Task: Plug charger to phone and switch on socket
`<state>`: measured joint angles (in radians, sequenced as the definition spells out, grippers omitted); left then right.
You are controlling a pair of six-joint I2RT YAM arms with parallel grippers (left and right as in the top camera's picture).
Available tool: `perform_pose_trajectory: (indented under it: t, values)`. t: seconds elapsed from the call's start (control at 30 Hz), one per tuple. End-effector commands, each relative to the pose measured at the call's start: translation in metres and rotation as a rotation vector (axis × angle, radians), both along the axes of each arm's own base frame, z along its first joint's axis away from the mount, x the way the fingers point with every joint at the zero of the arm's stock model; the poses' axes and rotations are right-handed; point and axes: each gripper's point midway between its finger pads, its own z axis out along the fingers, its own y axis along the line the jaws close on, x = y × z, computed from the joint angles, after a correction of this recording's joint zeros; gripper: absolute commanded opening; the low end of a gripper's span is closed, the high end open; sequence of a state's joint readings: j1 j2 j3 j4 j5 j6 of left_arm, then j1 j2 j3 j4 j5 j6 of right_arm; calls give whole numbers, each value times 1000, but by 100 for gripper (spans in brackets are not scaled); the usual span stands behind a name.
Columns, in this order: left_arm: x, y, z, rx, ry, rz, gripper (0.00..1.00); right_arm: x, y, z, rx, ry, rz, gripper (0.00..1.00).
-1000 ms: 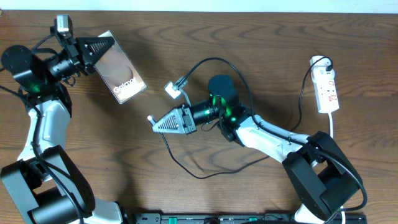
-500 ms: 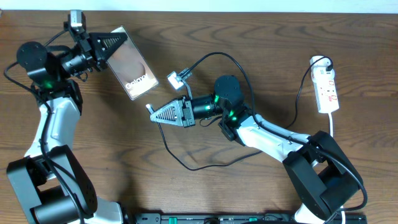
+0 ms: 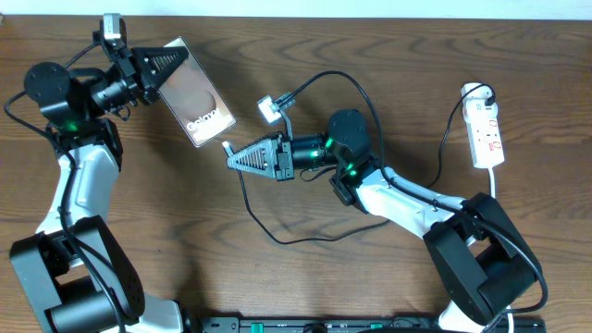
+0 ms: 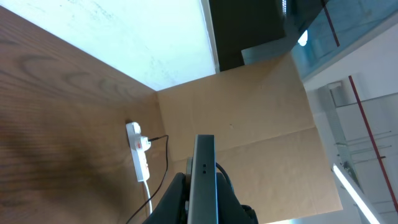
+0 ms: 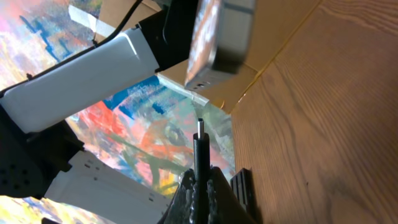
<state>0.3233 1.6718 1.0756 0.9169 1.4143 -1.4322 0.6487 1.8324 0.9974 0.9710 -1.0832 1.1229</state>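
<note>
1. Your left arm stands along the 9 o'clock edge of the brown wooden table. Its wrist is near the 10 o'clock corner, and the left gripper aims toward 3 o'clock.
2. Its fingers are clamped on one short end of the flat, glossy brownish-grey smartphone with white "Galaxy" lettering. The left wrist view shows that smartphone edge-on between the fingers.
3. The smartphone's long axis runs from 11 o'clock to 5 o'clock, with the lettered end pointing toward 5 o'clock.
4. Your right arm reaches from the 5 o'clock corner to the table's middle, and the right gripper aims toward 9 o'clock.
5. Its fingers are pressed together on the tiny black plug tip of the thin black charger cable.
6. The plug tip points toward 11 o'clock, near the smartphone's lettered end but not touching it.
7. The narrow white power strip with red marks lies well apart at 3 o'clock, lengthwise from 12 to 6 o'clock.
</note>
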Motion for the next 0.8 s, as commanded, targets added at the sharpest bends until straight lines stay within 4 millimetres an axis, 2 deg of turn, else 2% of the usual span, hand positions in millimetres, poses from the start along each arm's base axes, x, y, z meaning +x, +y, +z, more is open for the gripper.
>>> perform_pose_trajectory:
  t: [0.0, 0.4, 0.77]
  values:
    - [-5, -4, 11, 20, -45, -14, 7, 5, 0, 2, 7, 3, -22, 1]
    - [-11, -24, 9, 43, -77, -81, 7, 6, 0, 2, 7, 11, -29, 1]
    - [-11, -25, 9, 43, -76, -83, 7, 8, -1, 2, 7, 11, -34, 1]
